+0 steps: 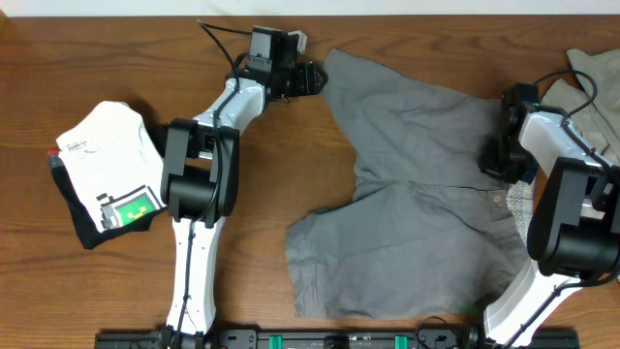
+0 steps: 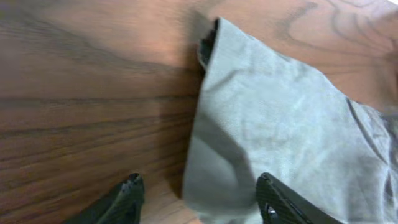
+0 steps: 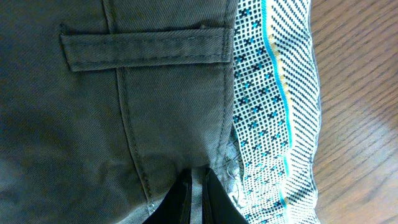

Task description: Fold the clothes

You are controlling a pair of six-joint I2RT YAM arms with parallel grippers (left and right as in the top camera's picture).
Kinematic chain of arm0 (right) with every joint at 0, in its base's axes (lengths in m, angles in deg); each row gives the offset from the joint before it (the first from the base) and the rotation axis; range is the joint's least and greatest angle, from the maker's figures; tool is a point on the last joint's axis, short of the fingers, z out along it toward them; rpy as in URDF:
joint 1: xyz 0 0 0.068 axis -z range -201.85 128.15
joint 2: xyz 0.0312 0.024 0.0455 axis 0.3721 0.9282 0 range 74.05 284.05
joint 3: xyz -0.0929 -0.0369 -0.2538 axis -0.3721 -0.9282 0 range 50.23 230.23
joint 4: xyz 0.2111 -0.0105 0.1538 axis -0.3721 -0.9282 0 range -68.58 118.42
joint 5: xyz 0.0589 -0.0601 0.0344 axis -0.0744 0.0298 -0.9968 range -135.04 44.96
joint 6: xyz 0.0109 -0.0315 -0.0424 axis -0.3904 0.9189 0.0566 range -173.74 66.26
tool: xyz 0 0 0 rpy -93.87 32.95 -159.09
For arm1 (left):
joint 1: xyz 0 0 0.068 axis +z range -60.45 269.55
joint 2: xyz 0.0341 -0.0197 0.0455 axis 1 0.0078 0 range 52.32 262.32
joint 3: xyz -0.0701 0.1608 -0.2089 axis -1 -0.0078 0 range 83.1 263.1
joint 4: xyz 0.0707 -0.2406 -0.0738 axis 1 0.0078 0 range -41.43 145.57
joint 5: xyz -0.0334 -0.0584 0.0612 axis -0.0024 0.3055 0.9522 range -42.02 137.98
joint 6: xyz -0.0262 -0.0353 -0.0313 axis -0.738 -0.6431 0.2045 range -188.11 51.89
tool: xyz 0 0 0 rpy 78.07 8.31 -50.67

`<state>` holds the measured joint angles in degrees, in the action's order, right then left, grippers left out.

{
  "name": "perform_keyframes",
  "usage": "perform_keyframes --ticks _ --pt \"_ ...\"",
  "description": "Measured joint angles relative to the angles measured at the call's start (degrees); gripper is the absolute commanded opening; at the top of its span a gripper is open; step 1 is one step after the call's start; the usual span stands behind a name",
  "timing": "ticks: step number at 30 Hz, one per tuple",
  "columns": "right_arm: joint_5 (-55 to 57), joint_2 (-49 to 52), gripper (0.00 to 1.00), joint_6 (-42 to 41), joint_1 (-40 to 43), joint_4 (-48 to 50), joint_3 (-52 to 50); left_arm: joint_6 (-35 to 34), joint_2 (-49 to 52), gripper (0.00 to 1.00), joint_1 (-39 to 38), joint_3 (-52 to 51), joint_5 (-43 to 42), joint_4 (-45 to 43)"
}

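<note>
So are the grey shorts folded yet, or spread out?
Spread out. The shorts lie flat on the table, both legs splayed apart, neither laid over the other.

I see a brown wooden counter (image 1: pixel 77 58) with a strong grain; it shows also in the left wrist view (image 2: pixel 87 93) and at the right edge of the right wrist view (image 3: pixel 360 93). On its left part lies a folded white garment (image 1: pixel 102 145) with a green label (image 1: pixel 134 206). It rests on a dark folded cloth (image 1: pixel 77 208). Along the near edge runs a black rail (image 1: pixel 320 339) with green pieces. A pale strip (image 1: pixel 436 8) borders the far edge.
</note>
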<state>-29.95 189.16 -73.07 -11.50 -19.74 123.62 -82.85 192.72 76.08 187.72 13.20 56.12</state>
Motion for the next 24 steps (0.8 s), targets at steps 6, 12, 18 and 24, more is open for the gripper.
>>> perform_keyframes --ticks 6,12,18,24 --pt "0.0 0.0 0.08 0.0 0.0 0.0 0.0 0.9 1.0 0.06 -1.7 0.0 -3.8 0.2" --pt "0.0 0.0 0.08 0.0 0.0 0.0 0.0 1.5 1.4 0.06 -2.1 0.0 -7.5 3.7" --pt "0.0 0.0 0.08 0.0 0.0 0.0 0.0 1.4 -4.9 0.06 -0.3 -0.2 -4.2 17.2" --pt "-0.3 0.0 0.08 0.0 0.0 0.0 0.0 1.2 -22.8 0.06 -3.3 -0.2 7.0 25.7"
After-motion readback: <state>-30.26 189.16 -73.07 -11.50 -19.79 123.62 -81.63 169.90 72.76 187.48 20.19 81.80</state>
